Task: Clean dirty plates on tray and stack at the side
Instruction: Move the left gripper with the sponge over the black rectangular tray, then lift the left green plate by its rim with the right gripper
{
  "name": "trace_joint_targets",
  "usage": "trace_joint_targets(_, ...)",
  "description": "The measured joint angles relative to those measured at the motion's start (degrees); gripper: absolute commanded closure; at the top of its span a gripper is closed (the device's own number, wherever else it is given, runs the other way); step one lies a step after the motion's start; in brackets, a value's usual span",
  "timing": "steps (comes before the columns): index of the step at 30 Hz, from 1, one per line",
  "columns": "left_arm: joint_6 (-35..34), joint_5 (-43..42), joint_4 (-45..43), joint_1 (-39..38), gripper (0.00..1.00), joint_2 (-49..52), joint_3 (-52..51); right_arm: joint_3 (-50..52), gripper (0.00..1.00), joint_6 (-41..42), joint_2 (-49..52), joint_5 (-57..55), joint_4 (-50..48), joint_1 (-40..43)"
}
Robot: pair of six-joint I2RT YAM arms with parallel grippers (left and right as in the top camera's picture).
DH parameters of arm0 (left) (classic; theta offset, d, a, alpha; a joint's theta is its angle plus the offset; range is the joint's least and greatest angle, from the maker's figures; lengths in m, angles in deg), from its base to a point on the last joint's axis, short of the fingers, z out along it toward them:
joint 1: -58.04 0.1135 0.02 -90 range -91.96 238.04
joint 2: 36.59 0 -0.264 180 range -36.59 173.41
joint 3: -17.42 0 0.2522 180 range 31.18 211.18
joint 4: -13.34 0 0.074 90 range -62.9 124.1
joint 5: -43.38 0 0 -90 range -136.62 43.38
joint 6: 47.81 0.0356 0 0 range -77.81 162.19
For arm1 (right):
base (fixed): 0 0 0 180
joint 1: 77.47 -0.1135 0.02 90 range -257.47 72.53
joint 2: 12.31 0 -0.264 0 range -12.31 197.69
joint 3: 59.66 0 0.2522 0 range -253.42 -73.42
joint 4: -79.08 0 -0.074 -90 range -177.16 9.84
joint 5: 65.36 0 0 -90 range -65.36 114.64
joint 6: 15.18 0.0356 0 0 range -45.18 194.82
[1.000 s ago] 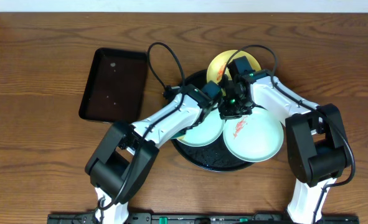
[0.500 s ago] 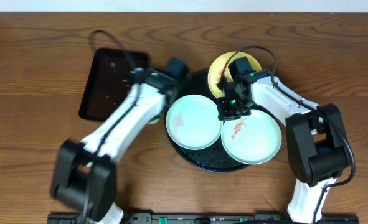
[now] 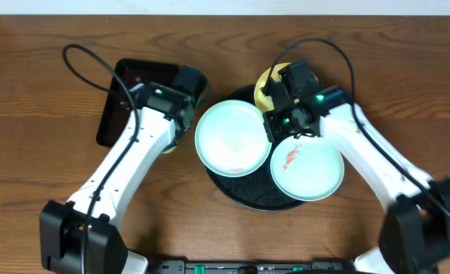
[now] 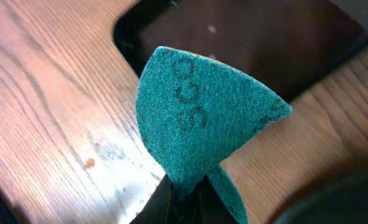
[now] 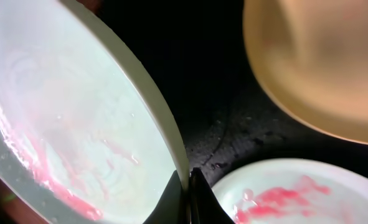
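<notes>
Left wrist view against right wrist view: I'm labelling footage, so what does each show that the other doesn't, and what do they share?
Only the left wrist view: a green scouring pad pinched in the left tool, over the table and a corner of the rectangular black tray. Only the right wrist view: the right tool clamped on the rim of a smeared mint plate, the yellow plate, a second red-smeared plate and the round tray. Shared: each shows its own tool shut on something.
</notes>
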Motion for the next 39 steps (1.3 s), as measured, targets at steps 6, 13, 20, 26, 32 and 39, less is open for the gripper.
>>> trace_joint_targets(6, 0.72, 0.42, 0.02, 5.4, 0.93, 0.0, 0.0, -0.02, 0.99, 1.31, -7.15, -9.05, 2.84, -0.2)
trace_joint_targets(13, 4.59, -1.46, -0.31, 10.64, 0.93, 0.0, 0.0, 0.0, 0.99, 1.51, -8.96, -21.35, 3.08, -2.23)
trace_joint_targets(20, 12.2, -2.95, -6.43, 11.43, 0.93, 0.0, -0.15, 0.0, 0.99, 1.75, -8.96, -34.36, 2.23, -7.15)
trace_joint_targets(26, 17.62, -4.5, -10.12, 11.47, 0.92, 0.0, -0.22, 0.0, 0.99, 2.23, -8.96, -48.89, 0.7, -12.41)
trace_joint_targets(32, 19.82, -5.29, -12.07, 13.33, 0.92, 1.25, -0.22, 0.0, 0.99, 0.98, -8.96, -61.26, -0.72, -16.85)
trace_joint_targets(39, 20.2, -5.68, -12.13, 16.02, 0.92, 4.46, -0.24, -0.02, 0.99, -1.75, -8.96, -69.59, -3.87, -21.42)
